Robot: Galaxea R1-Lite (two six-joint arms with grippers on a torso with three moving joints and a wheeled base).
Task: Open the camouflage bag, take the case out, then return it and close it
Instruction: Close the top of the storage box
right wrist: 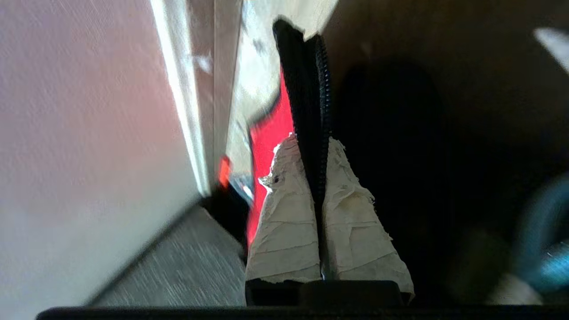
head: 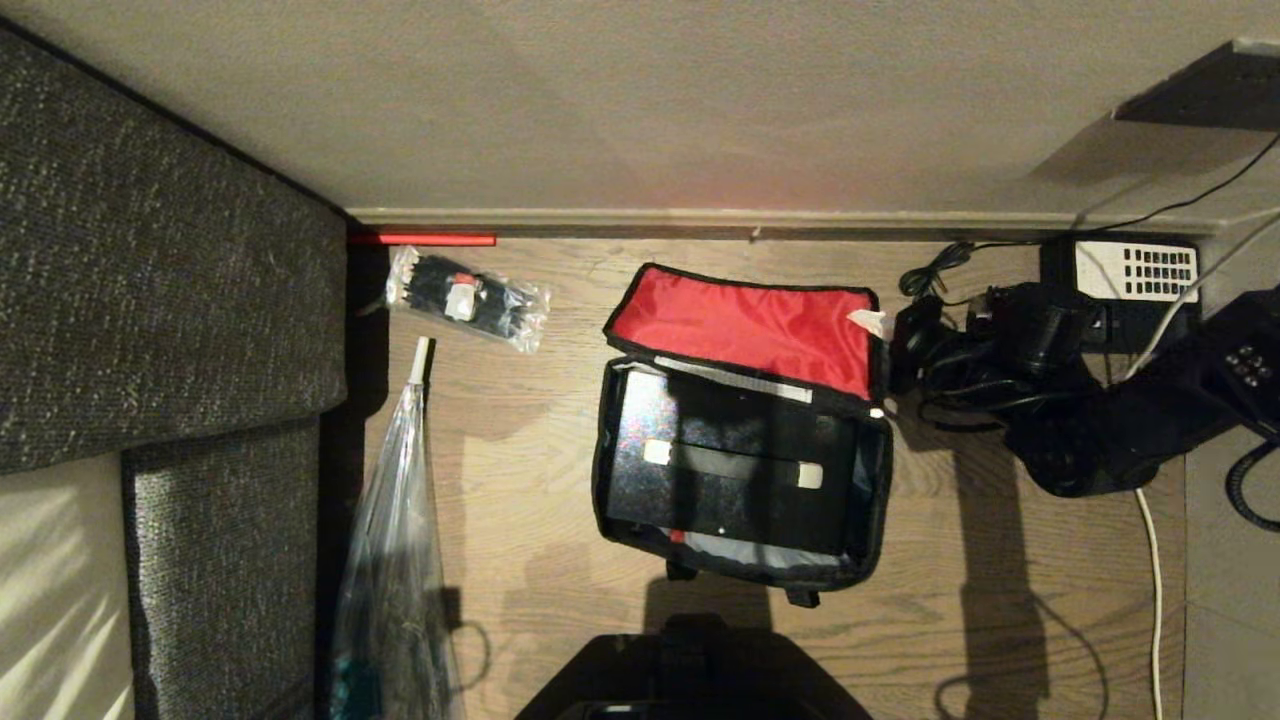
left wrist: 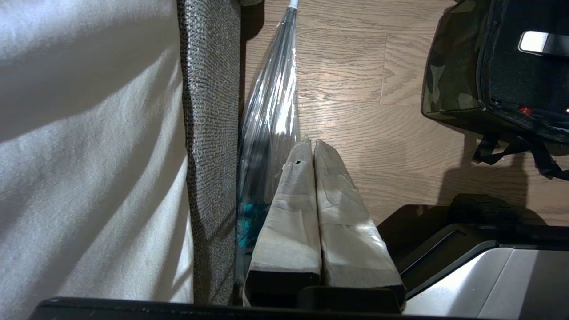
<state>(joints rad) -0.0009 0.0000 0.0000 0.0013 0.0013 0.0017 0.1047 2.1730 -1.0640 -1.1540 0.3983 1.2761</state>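
Note:
The camouflage bag [head: 600,470] lies open on the wooden floor, its flap [head: 745,325] thrown back towards the wall with the red lining up. The black case [head: 730,460] lies flat inside it, the pale ends of its handle showing. My right gripper [head: 873,325] is at the flap's right-hand corner. In the right wrist view the gripper [right wrist: 311,142] is shut on the flap's black zipper edge [right wrist: 306,80], with red lining [right wrist: 266,138] beside it. My left gripper [left wrist: 310,144] is parked low near the robot's base, shut and empty, with the bag [left wrist: 449,84] off to one side.
A grey sofa [head: 150,280] fills the left. An umbrella in a clear sleeve [head: 395,520] and a clear packet of black items [head: 468,297] lie beside it. A black desk phone [head: 1140,275] and cables sit at the right wall. The robot's base [head: 690,670] is in front of the bag.

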